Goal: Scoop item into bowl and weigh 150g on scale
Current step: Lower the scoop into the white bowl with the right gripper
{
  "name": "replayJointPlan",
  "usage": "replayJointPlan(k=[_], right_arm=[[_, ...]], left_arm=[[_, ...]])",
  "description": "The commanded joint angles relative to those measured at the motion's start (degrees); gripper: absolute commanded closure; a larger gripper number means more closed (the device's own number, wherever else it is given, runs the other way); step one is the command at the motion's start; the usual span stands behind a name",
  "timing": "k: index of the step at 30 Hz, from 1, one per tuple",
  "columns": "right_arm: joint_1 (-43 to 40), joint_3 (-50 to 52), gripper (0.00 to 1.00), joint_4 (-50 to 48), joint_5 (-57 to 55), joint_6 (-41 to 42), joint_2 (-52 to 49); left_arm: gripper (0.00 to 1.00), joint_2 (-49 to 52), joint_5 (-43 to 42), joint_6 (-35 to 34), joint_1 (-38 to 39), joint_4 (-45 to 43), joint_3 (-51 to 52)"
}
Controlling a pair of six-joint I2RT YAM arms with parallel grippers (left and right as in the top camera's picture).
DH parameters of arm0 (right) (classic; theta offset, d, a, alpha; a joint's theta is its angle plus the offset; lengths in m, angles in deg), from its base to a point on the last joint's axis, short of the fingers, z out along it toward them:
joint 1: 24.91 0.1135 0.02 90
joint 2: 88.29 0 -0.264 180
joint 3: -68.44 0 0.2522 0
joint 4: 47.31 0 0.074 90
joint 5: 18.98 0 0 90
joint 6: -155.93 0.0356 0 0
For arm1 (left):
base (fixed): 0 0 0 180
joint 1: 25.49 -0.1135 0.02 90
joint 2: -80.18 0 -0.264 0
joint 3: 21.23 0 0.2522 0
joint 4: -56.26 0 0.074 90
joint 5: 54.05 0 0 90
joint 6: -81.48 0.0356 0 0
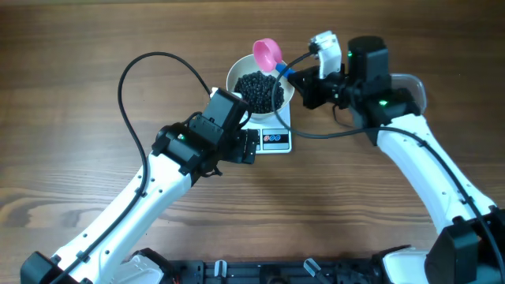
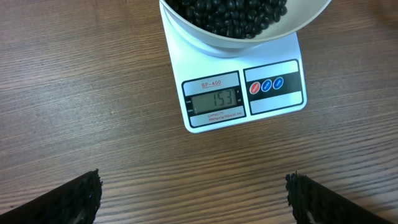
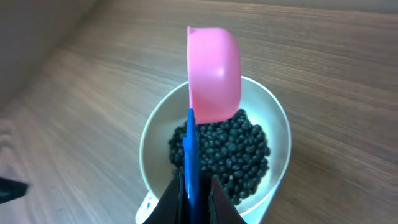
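R fingers (image 3: 219,200) pinch pink scoop (image 3: 214,74) by handle above bowl (image 3: 155,146) w/ beans (image 3: 242,155); L fingers (image 2: 68,199) spread, nr scale (image 2: 176,56).

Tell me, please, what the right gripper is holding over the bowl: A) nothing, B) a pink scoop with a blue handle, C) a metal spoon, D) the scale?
B: the right gripper is shut on the blue handle of the pink scoop, which hangs above the beans in the bowl.
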Motion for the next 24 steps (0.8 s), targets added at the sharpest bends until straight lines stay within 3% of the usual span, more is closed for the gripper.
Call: replayJointPlan(k=[1,24], right_arm=[[2.6,-0.9,0.96,-0.1,-12.8,-1.6,-1.0],[3.3,-0.9,0.96,5.6,-10.4,-1.5,-4.6]], left_arm=[[0.00,0.3,-0.3,0.5,-0.5,-0.2,0.3],[0.00,0.3,-0.3,0.5,-0.5,-0.2,0.3]])
